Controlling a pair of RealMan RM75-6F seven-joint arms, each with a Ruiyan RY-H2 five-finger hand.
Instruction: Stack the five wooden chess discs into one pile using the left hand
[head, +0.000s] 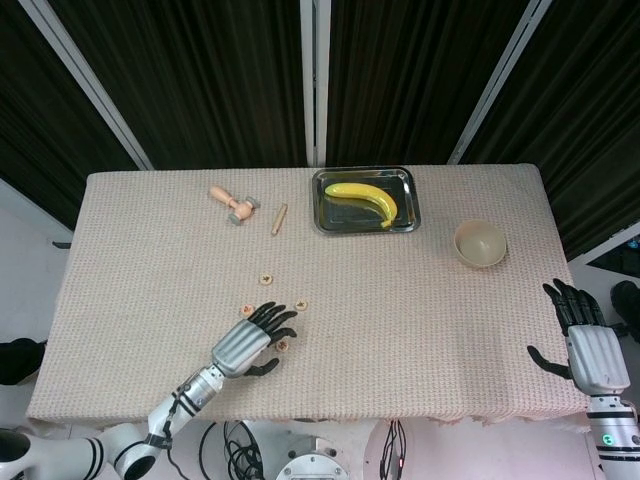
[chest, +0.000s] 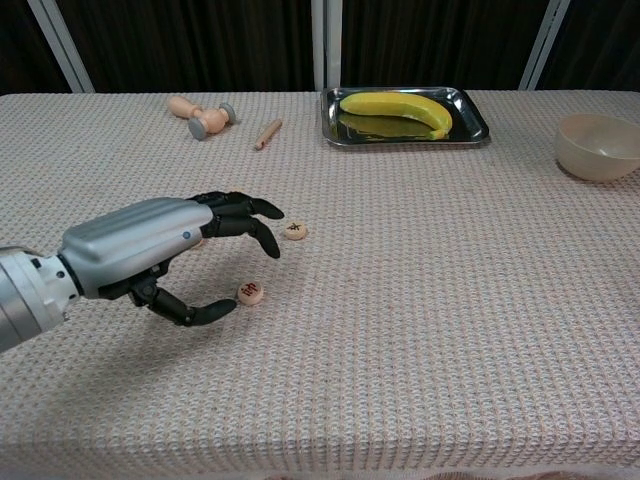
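Head view: the left hand (head: 247, 342) lies low over the table near the front edge, fingers spread and curled, holding nothing. One disc (head: 283, 346) sits just beside its fingertips. A second disc (head: 301, 304) lies just beyond them, a third disc (head: 247, 309) just behind the hand, and a fourth disc (head: 266, 278) further back. The third looks thicker and may be two stacked; this cannot be confirmed. The right hand (head: 587, 345) rests at the far right table edge, fingers apart and empty, well away from the work.

Chest view: the left hand (chest: 165, 255) frames the nearest disc (chest: 250, 293) between thumb (chest: 196, 312) and fingertips (chest: 262, 242); the thumb tip is close to the disc, contact uncertain. The step in hand appears to be the approach to grasp. The next move calls for closing thumb and finger on the disc rim, lifting, and carrying it to the pile site.

Surroundings: a tray (chest: 470, 118) holding a banana (chest: 395, 110), a bowl (chest: 597, 146), a wooden mallet (chest: 200, 113) and a peg (chest: 267, 134) lie toward the back, well apart. Nothing obstructs the grasp; the second disc (chest: 294, 231) sits near the fingertips and could be nudged.
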